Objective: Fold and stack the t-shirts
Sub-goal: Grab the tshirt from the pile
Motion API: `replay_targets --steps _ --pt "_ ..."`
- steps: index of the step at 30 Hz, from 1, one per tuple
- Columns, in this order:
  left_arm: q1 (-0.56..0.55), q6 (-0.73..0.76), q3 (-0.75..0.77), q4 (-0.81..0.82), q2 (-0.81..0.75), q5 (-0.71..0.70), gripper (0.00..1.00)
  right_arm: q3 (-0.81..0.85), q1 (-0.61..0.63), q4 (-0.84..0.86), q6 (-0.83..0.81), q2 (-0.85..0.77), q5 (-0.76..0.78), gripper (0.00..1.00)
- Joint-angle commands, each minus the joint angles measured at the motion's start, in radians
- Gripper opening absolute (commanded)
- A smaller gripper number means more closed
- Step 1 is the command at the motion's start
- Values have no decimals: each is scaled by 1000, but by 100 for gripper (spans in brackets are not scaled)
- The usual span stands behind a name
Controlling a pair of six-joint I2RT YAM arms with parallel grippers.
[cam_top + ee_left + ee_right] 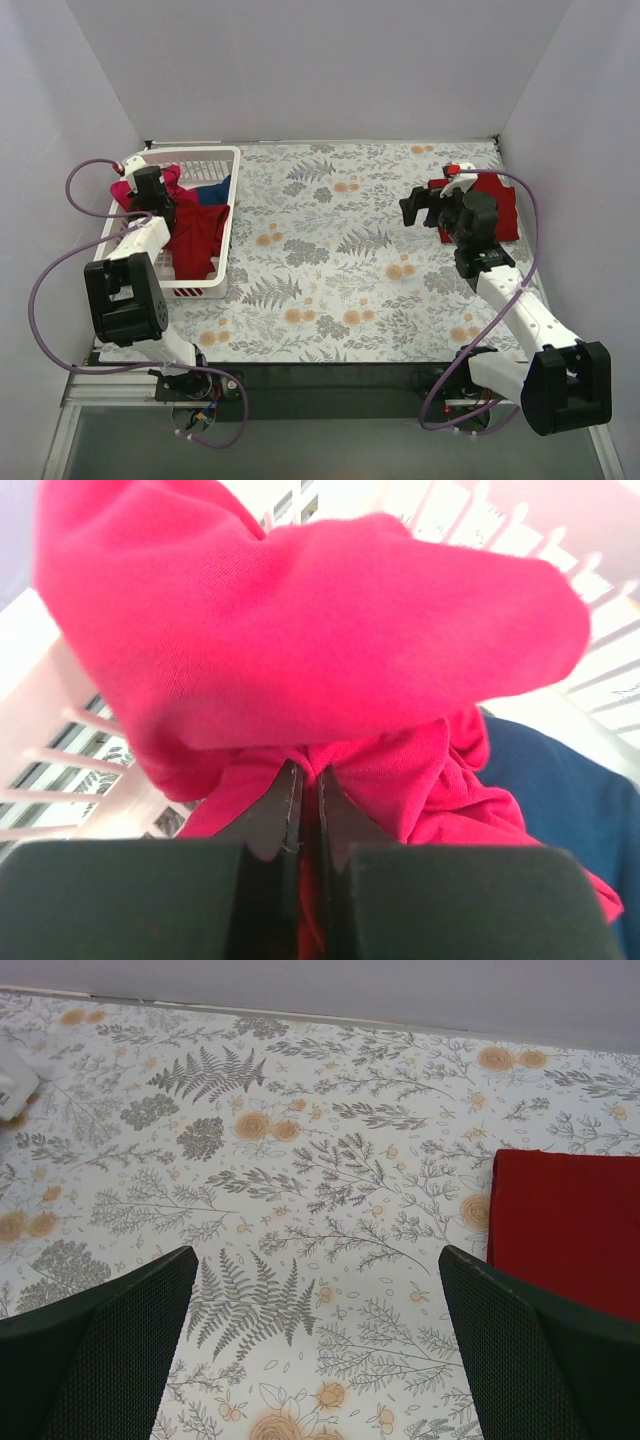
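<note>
My left gripper (150, 186) is down in the white basket (200, 152) and shut on a fold of the bright pink-red t-shirt (122, 190). In the left wrist view the gripper (308, 773) pinches that shirt (320, 640), which bulges above the fingers. A blue t-shirt (565, 800) lies beside it (213, 188). A dark red t-shirt (197, 235) drapes over the basket's right side. A folded red t-shirt (492, 205) lies flat at the far right of the table (565, 1225). My right gripper (420, 207) hovers open just left of it, with nothing between its fingers (317, 1255).
The floral tablecloth (330, 250) covers the table between the basket and the folded shirt. White walls close in the left, back and right sides. The basket's lattice wall (60, 770) stands close around my left gripper. Purple cables loop beside both arms.
</note>
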Motion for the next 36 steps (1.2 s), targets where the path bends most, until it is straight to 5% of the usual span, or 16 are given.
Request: replay_targets --steps 1,4,10,23,26,27,28,36 --pt "9 -8 29 -20 -131 -7 2 10 -7 66 12 8 -30 98" --pt "9 -3 34 -20 -179 -5 25 14 -7 66 15 17 -43 98" --pt "9 15 46 -26 -115 -27 39 20 -8 68 18 33 -73 98" --pt "25 6 51 -65 -9 2 40 19 -7 68 18 36 -90 98" --pt "33 6 52 -72 -10 5 30 19 -7 68 18 36 -91 98" --pt "32 4 52 -72 -12 7 21 19 -7 66 18 39 -91 98" --pt "32 4 52 -72 -20 15 1 19 -8 66 18 37 -91 98" --pt "33 -25 94 -74 -157 85 0 20 -8 66 20 39 -93 98"
